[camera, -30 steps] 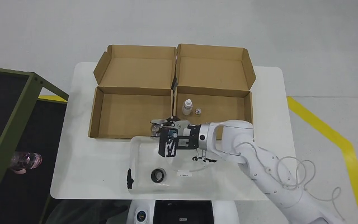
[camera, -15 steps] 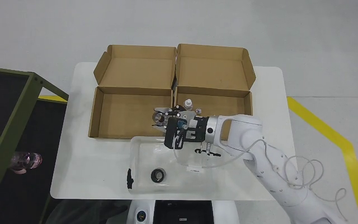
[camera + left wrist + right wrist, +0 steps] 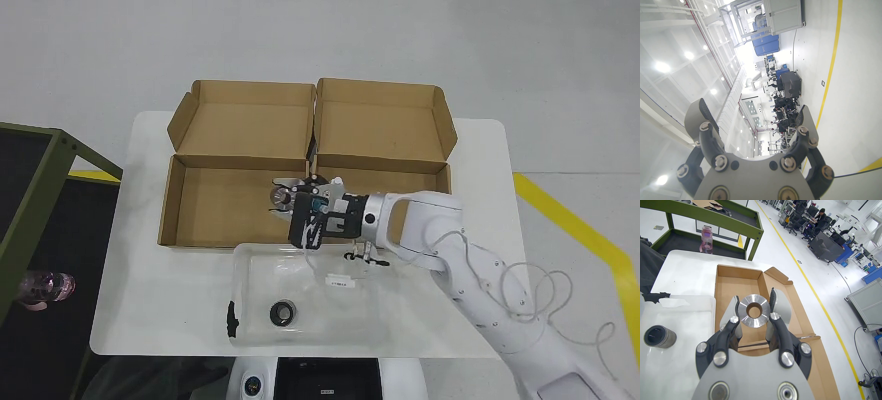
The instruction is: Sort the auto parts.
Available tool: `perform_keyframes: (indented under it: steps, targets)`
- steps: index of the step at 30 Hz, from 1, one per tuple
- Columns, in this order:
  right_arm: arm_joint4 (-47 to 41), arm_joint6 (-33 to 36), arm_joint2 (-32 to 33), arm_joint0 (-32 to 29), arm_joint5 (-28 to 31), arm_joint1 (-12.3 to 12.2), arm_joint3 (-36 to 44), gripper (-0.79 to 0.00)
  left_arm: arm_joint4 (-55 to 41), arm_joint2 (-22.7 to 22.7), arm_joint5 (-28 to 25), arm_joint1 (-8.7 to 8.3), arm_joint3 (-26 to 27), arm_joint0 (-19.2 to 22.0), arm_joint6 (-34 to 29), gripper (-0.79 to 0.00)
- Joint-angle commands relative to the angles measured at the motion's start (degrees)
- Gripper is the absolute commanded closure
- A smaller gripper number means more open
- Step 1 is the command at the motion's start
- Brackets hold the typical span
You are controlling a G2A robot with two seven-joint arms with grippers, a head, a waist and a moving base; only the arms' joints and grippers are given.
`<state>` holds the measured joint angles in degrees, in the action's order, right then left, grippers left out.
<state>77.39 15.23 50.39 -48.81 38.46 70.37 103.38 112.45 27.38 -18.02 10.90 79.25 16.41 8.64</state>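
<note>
My right gripper (image 3: 754,296) is shut on a silver metal ring (image 3: 754,313) with a round bore. It holds the ring above the right side of the left cardboard box (image 3: 736,285). In the top view that gripper (image 3: 285,198) with the ring (image 3: 284,202) hangs over the left box (image 3: 215,205), close to the wall shared with the right box (image 3: 400,190). A dark cylindrical bearing (image 3: 659,336) lies in the clear bin (image 3: 677,306). My left gripper (image 3: 753,105) points up into the room, open, with nothing between its fingers.
The right box holds a small white part (image 3: 335,188) and another small piece (image 3: 357,199). The bearing (image 3: 284,313) sits near the clear bin's (image 3: 400,320) front; a black scrap (image 3: 231,320) clings to its left rim. A green cart (image 3: 40,200) with a pink bottle (image 3: 45,288) stands left of the table.
My right gripper carried the silver ring from above the clear bin's back edge away from the robot, to over the left cardboard box. The bearing stayed put.
</note>
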Motion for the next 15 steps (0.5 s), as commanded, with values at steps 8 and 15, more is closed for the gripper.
perform_keyframes:
  steps: [8, 15]
  targets:
    - [-2.63, 0.32, -3.57, 4.56, -2.27, 1.87, -8.24, 0.0, 0.0, 0.0, 0.0, 0.0, 0.0, 0.0, 0.0, -0.785]
    - [-4.79, 1.5, -7.53, 8.53, -3.22, 3.89, -15.14, 0.0, 0.0, 0.0, 0.0, 0.0, 0.0, 0.0, 0.0, -0.785]
